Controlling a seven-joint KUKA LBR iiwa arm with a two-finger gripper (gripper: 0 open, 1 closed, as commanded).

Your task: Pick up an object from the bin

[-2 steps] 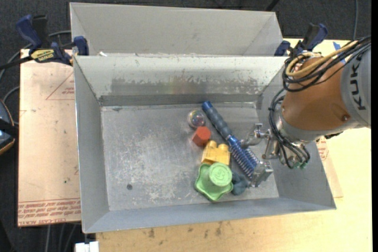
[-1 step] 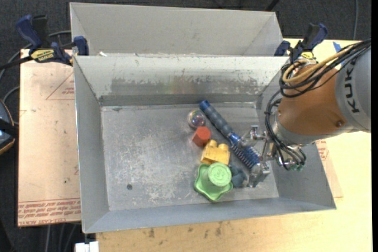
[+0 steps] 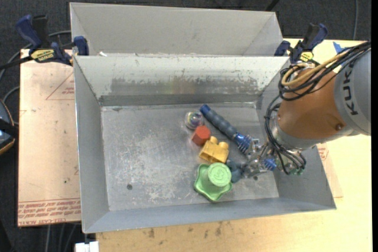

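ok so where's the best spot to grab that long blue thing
Nowhere: the long blue thing is a finger of the robot's own gripper, not an object to grab. It reaches diagonally over the bin; the red block and yellow block crowd its lower side.

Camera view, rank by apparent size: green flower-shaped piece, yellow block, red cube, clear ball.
1. green flower-shaped piece
2. yellow block
3. red cube and clear ball look about alike; not ranking them.

Floor of the bin left of centre: bare, open from above. Right of centre obstructed by a tight cluster: clear ball, red block, yellow brick, green lobed cap. The arm fills the right corner; the gap between cluster and right wall appears closed.
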